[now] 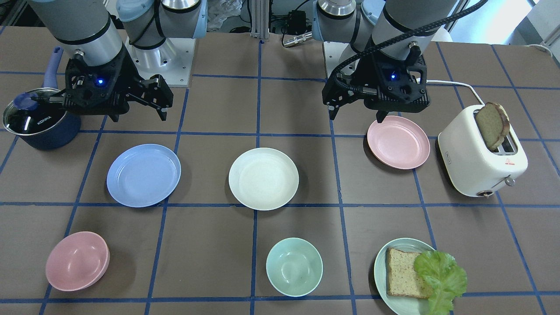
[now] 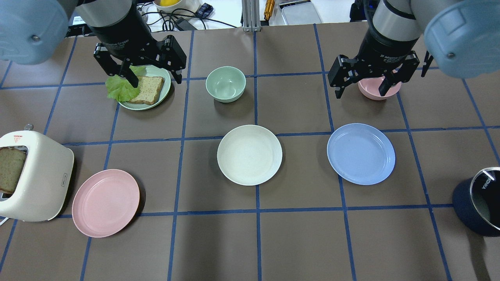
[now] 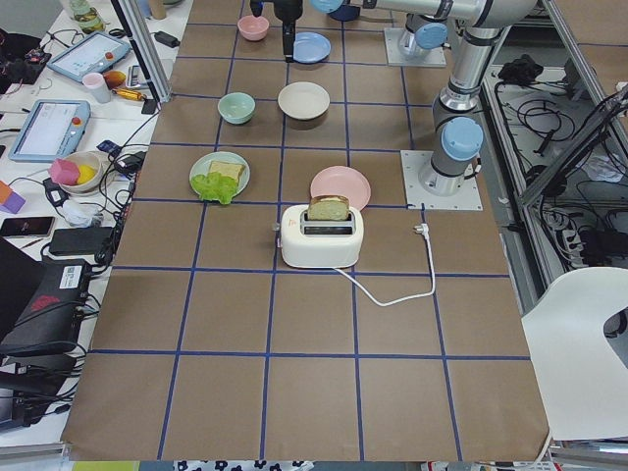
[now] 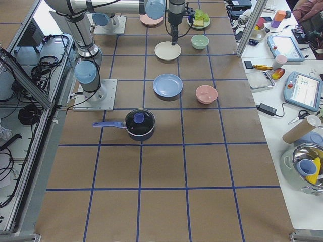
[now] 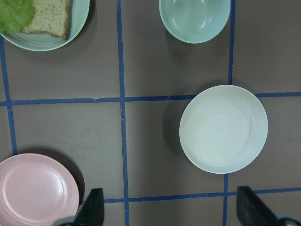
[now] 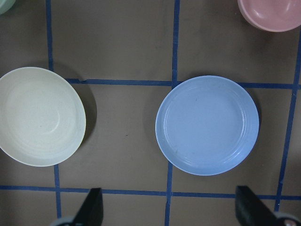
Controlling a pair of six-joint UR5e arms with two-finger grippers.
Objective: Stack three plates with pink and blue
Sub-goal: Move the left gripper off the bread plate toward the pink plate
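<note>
Pink plate [image 2: 105,203], cream plate [image 2: 249,154], blue plate [image 2: 361,153], apart, unstacked.

blue plate [image 4: 167,85] lies between cream plate [image 4: 167,51] and lidded pot [image 4: 140,124].

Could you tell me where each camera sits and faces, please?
Front-facing: across the table, facing the robot; left hand, right hand.
Overhead: behind the robot, looking down; both hands.
Exterior left: table's left end; both arms.
Exterior right: right end; both arms.
Left wrist: above the gap between pink and cream plates; fingertips.
Right wrist: above blue plate; fingertips.
Wrist views share the cream plate.
</note>
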